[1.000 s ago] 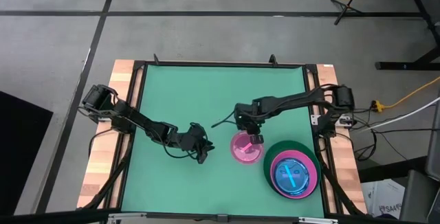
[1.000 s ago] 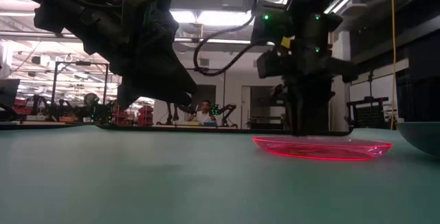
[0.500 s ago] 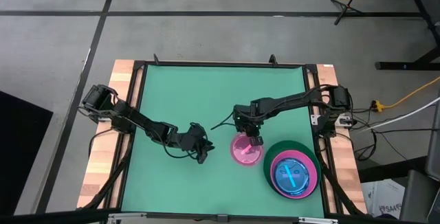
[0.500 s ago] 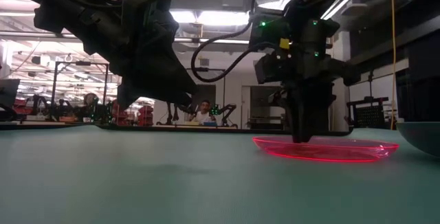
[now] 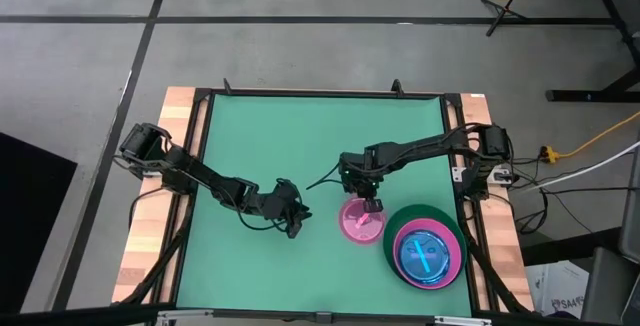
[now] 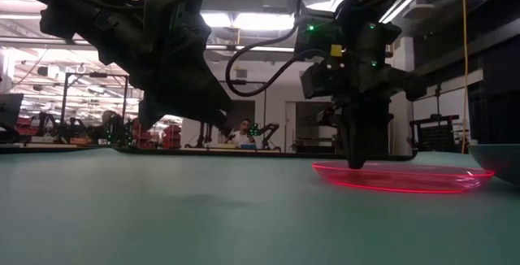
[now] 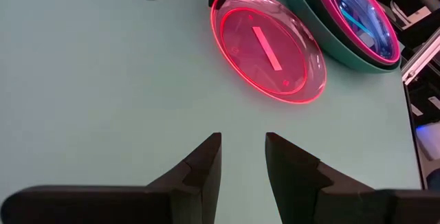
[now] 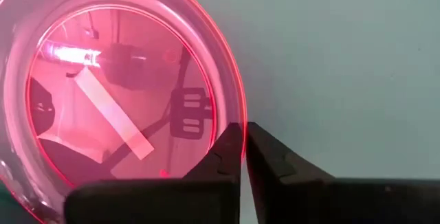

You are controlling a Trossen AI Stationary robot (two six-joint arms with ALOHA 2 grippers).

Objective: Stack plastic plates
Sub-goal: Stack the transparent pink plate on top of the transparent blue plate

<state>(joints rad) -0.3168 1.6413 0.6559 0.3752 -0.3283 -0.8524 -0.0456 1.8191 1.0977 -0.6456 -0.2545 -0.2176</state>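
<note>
- Two fingers of my right gripper (image 8: 244,157) are pressed together on the rim of the small translucent pink plate (image 5: 360,220); in my right wrist view the thin pink edge runs between their tips, so I am pinching that plate at its edge.
- Seen from above, that grip sits on the plate's far edge, with my right gripper (image 5: 371,204) pointing down from over the mat.
- Level with the table, the pink plate (image 6: 402,177) lies low on the green mat (image 6: 162,208) and my right gripper (image 6: 356,161) comes down onto its left end.
- A pale strip lies across the floor of the pink plate (image 8: 117,80).
- Just beside that plate, toward the table's right front corner, stands the stack (image 5: 428,250): a large dark green plate (image 5: 392,228) at the bottom, a hot pink plate (image 5: 456,262) on it and a cyan translucent plate (image 5: 428,254) on top. I cannot tell how many more lie within.
- The pink plate's rim nearly meets the green plate; I cannot tell whether they touch.
- My left gripper (image 7: 242,157) has its fingers spread with nothing between them, only bare mat.
- It waits near the middle of the table, my left gripper (image 5: 291,216) well apart from the pink plate, which lies beyond its fingertips in my left wrist view (image 7: 271,45).
</note>
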